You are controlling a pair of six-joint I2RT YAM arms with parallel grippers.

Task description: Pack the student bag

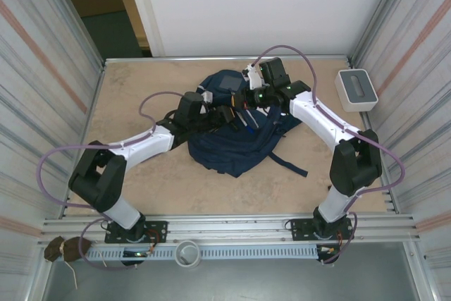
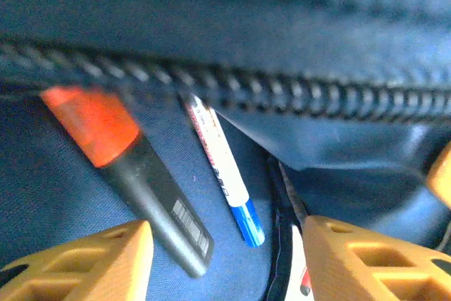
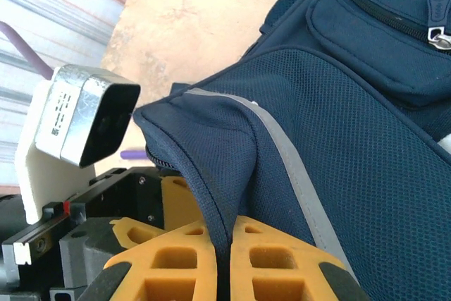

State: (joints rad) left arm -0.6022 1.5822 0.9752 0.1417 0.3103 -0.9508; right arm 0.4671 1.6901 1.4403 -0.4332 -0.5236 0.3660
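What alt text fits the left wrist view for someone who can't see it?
A black marker with an orange cap and a white pen with a blue end lie on the navy student bag, just below its zipper. The left gripper holds its yellow fingers apart at the bottom.

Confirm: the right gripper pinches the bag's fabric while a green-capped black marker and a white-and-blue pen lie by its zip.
The cap is orange, not green: the left wrist view shows it on the black marker beside the pen. The rest stands.
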